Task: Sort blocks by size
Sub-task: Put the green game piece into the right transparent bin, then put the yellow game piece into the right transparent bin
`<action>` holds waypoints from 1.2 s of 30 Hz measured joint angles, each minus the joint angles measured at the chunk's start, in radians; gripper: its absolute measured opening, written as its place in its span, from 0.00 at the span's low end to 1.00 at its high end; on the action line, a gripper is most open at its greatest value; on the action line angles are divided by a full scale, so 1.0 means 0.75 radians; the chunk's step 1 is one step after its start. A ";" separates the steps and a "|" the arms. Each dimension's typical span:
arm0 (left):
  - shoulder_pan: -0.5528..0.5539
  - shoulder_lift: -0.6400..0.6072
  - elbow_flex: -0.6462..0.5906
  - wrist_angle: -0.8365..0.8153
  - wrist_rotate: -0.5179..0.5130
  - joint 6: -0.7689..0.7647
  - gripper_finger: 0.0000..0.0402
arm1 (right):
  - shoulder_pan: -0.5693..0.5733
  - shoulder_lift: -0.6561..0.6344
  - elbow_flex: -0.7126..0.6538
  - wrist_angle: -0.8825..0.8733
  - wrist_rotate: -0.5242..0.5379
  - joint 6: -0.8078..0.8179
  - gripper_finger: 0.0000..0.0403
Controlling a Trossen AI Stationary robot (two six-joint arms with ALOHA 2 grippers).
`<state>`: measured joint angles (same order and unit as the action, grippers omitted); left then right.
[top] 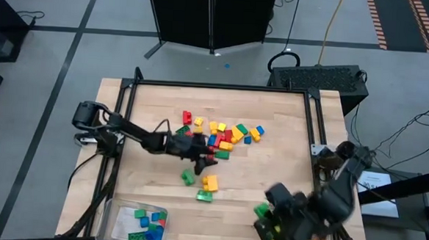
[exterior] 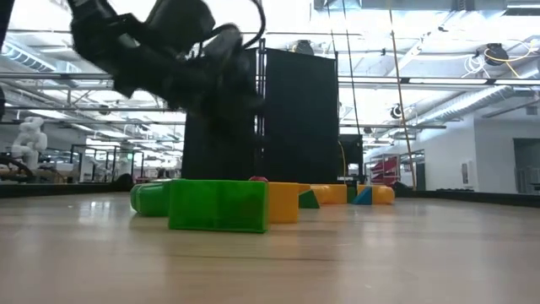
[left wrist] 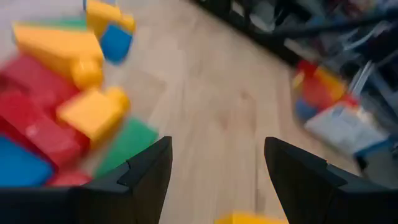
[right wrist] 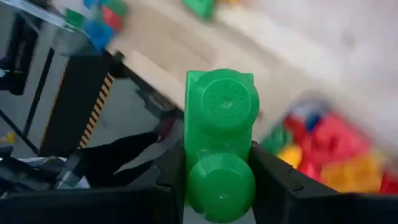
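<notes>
The blocks lie in a heap point(top: 221, 135) of red, yellow, green and blue at the table's middle. A few lie loose nearer the front: a green one point(top: 188, 177), a yellow one point(top: 210, 182) and another green one point(top: 204, 196). My left gripper point(top: 206, 164) is open beside the heap's near edge, and in its wrist view point(left wrist: 217, 155) there is bare wood and the edge of a yellow block between the fingers. My right gripper point(right wrist: 219, 168) hangs over the near right corner, shut on a green two-stud block point(right wrist: 221, 124). My right gripper pinches the green two-stud block between its two fingers, on two opposite side walls point(right wrist: 189, 177) at one end of the block. The studs face back toward the wrist. The block is lifted clear of the table, above the near right corner.
A clear bin point(top: 139, 223) with green, blue and red blocks stands at the near left corner. Another heap of red, yellow and green blocks point(right wrist: 323, 149) lies under my right arm at the near right. A dark frame point(top: 314, 118) rims the table. In the low view a green block point(exterior: 218, 205) lies closest.
</notes>
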<state>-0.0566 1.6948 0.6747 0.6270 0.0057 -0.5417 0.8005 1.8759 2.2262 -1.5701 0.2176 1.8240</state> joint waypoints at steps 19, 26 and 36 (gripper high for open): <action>0.376 -0.954 0.066 -0.441 0.385 -0.131 0.64 | 0.216 -0.001 -0.543 0.124 -0.563 0.450 0.36; 0.427 -1.255 0.066 -0.726 0.378 -0.130 0.64 | 0.150 0.000 -0.660 0.196 -0.572 0.278 0.78; 0.428 -1.489 0.066 -0.922 0.358 -0.140 0.64 | -0.138 -0.020 -0.462 0.208 -0.099 -0.125 0.81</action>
<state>0.2642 0.5782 0.7238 -0.0643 0.2742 -0.6467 0.6968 1.8606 1.8796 -1.4143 0.1433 1.7302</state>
